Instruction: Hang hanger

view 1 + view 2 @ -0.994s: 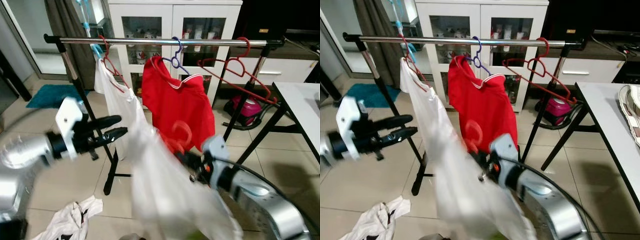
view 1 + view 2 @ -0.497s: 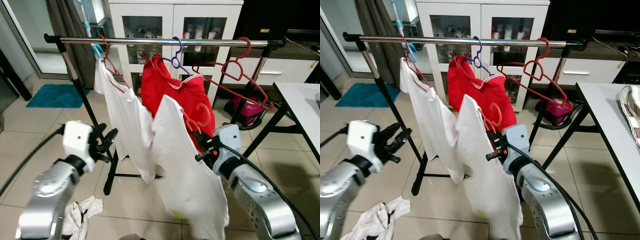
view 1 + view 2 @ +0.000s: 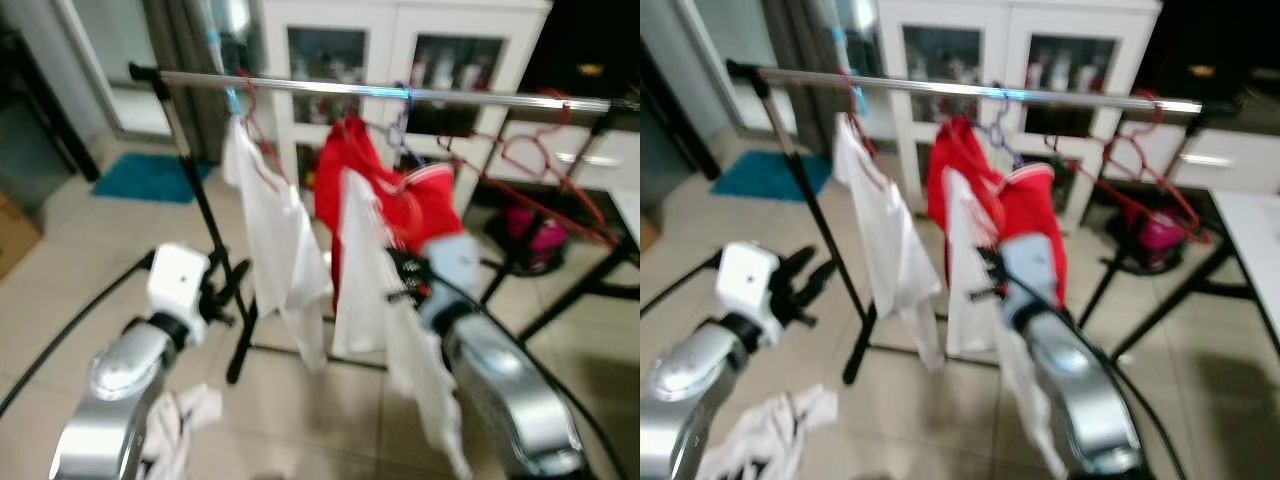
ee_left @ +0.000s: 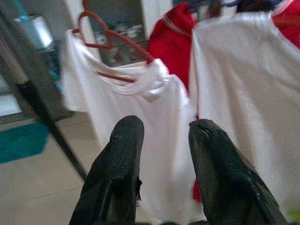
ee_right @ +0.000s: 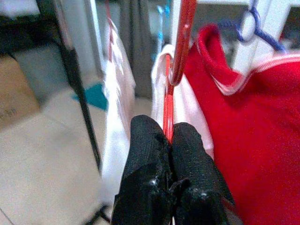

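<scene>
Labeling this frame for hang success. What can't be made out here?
- Hook of the red hanger held by the right pincer: cut off by the right wrist view's top edge; whether it has reached the rail is unclear.
- Both eye views: motion blur smears the white shirt and hanger.
- Left pincer: open, idle.

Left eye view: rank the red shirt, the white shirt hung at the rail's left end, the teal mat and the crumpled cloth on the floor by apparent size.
1. white shirt
2. red shirt, partly hidden, so close to first
3. teal mat and crumpled cloth: too alike to rank; the cloth lies nearer the camera.
</scene>
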### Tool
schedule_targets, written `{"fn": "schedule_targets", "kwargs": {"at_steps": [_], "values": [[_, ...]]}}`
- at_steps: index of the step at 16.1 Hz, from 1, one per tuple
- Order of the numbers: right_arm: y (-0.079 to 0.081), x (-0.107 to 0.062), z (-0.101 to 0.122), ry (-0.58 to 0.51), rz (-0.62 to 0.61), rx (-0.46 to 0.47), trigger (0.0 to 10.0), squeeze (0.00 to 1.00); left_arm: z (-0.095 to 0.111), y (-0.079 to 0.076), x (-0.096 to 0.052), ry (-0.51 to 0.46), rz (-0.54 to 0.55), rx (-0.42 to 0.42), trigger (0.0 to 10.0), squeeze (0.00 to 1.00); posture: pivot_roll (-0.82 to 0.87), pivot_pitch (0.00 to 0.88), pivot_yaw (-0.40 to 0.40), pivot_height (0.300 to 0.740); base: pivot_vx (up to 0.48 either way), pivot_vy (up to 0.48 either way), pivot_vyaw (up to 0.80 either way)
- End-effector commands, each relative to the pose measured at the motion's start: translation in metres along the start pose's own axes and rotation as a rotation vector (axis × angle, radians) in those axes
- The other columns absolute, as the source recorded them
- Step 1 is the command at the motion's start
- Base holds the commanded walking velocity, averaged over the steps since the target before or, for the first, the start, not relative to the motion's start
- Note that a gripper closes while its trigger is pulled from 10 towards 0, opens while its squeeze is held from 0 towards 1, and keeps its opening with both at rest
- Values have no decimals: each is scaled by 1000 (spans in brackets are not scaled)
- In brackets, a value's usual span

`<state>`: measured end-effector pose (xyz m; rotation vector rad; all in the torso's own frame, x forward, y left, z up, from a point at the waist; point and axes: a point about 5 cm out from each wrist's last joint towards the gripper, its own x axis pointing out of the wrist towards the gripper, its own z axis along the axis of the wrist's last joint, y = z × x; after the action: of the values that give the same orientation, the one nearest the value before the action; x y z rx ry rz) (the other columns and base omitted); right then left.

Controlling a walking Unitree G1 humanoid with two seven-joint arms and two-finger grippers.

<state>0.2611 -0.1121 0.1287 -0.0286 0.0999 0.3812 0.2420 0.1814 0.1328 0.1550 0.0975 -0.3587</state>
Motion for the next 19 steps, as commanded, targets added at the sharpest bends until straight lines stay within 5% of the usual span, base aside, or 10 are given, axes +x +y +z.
{"fn": "schedule_targets", "kwargs": {"at_steps": [1,10,19], "values": [[-8,-2,5,-35,-38,-22,10000,0,2,-3,1,-11,-11,7,10000,0,-20,0,82,740,356,0,0],[-2,4,17,-76,-33,-79,10000,0,1,-1,0,-8,-8,15,10000,0,-14,0,78,740,363,0,0],[19,11,31,-89,123,-139,10000,0,-1,-3,-2,12,-18,26,10000,0,15,0,52,740,349,0,0]]}}
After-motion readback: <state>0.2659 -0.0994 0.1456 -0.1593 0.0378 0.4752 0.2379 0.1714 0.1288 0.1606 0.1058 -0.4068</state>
